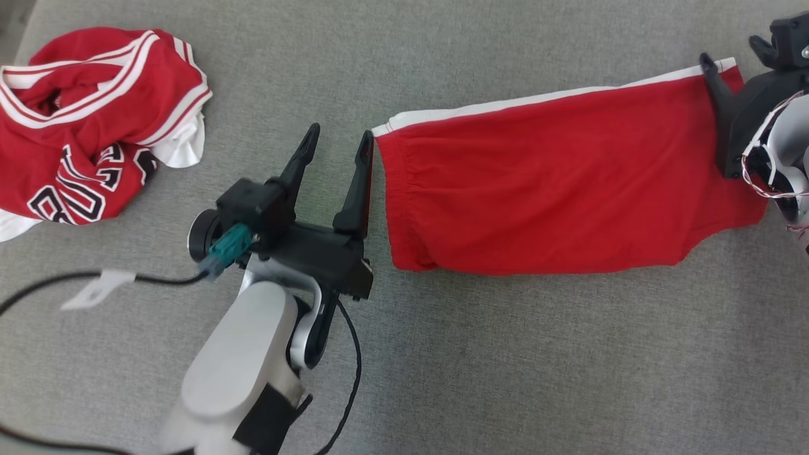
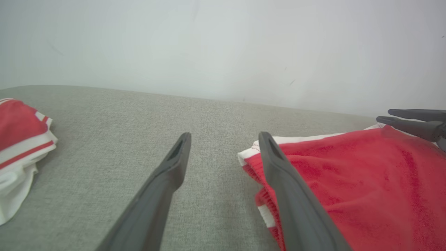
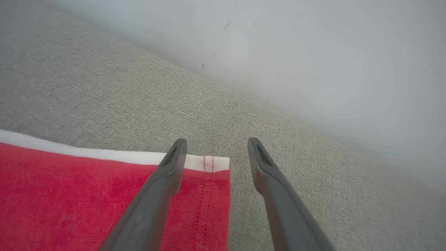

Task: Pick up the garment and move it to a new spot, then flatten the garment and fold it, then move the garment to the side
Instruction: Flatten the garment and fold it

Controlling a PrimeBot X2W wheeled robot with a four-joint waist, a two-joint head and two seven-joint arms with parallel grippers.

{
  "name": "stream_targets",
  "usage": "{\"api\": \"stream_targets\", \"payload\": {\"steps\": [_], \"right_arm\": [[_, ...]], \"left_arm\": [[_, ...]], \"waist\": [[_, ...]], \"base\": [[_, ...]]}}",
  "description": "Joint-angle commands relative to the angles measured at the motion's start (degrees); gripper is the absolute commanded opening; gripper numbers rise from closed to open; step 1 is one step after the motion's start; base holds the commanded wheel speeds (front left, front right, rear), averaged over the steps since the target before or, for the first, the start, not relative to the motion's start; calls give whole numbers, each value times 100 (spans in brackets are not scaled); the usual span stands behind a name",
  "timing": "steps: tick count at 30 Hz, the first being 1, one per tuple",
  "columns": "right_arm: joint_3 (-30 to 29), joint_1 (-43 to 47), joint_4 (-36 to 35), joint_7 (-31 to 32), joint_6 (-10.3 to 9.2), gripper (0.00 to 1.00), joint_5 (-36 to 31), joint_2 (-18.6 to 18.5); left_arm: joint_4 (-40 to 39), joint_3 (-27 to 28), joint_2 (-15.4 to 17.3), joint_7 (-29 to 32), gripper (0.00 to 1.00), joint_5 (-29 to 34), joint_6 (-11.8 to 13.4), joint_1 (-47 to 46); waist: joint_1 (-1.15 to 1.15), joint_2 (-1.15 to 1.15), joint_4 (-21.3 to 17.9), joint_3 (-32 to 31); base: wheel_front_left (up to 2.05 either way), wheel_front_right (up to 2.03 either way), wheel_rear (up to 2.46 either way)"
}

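A grey fabric-covered counter [image 1: 505,366] spreads across the head view, with a pale wall [image 2: 223,45] behind it. The garment [image 1: 569,183], red shorts with a white stripe along the far edge, lies flat on the right half. Its long axis runs left to right, with the gathered waistband at the left end and the leg hem at the right. A crumpled red jersey [image 1: 95,126] sits well apart at the far left.

The left hand [image 1: 339,136] stands wide open and holds nothing. The waistband is just beside its right finger, so the garment lies directly to that hand's right. The right hand [image 3: 216,143] is also open and holds nothing. Its left finger is over the hem corner and its right finger is over bare counter.

Each hand is at one end of the long axis, so either end is within reach. The shorts look flattened, and the right hand seems to go to the hem end next.

In the head view, the frame edge cuts off the right hand, and its arm covers the lower hem corner. I cannot tell whether any finger presses on the cloth, nor how many layers the shorts lie in. A dark cable [image 1: 50,284] trails from the left wrist.
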Motion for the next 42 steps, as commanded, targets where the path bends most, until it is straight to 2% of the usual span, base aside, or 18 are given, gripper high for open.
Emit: {"api": "stream_targets", "payload": {"steps": [1, 4, 9, 15, 19, 24, 32, 42], "right_arm": [[-89, -81, 148, -83, -15, 100, 23, 20], [-391, -92, 548, 10, -15, 100, 85, 60], [-843, 17, 1166, 543, -15, 100, 121, 344], [-1077, 241, 1389, 959, -15, 100, 285, 521], [-1093, 538, 1300, 1357, -15, 100, 452, 553], [-1194, 755, 1194, 1490, -15, 100, 525, 564], [-1622, 724, 1611, 1560, -15, 100, 307, 566], [-2032, 709, 2206, 2114, 7, 100, 130, 957]], "left_arm": [[-247, 90, 45, -42, 100, 134, 28, 233], [-694, 239, 197, -33, 100, 337, 53, 697], [-1602, 511, 435, -34, 100, 678, 75, 1803], [-2356, 770, 426, -35, 100, 866, 164, 2853], [-2718, 1022, 309, -36, 100, 896, 219, 3497], [-2751, 1091, 243, -36, 100, 963, 119, 3633], [-2678, 913, 164, -36, 100, 1095, 11, 3494], [-2618, 911, 132, -36, 100, 1158, -75, 3506]], "waist": [[-1, -1, 38, -90], [-1, -1, -19, -256], [-1, -1, -134, -625], [-1, -1, -148, -947], [-1, -1, -89, -1145], [-1, -1, 25, -1184], [-1, -1, 370, -1030], [-1, -1, 549, -994]], "base": [[0, 0, 0], [0, 0, 0], [0, 0, 0], [0, 0, 0], [0, 0, 0], [0, 0, 0], [0, 0, 0], [0, 0, 0]]}}
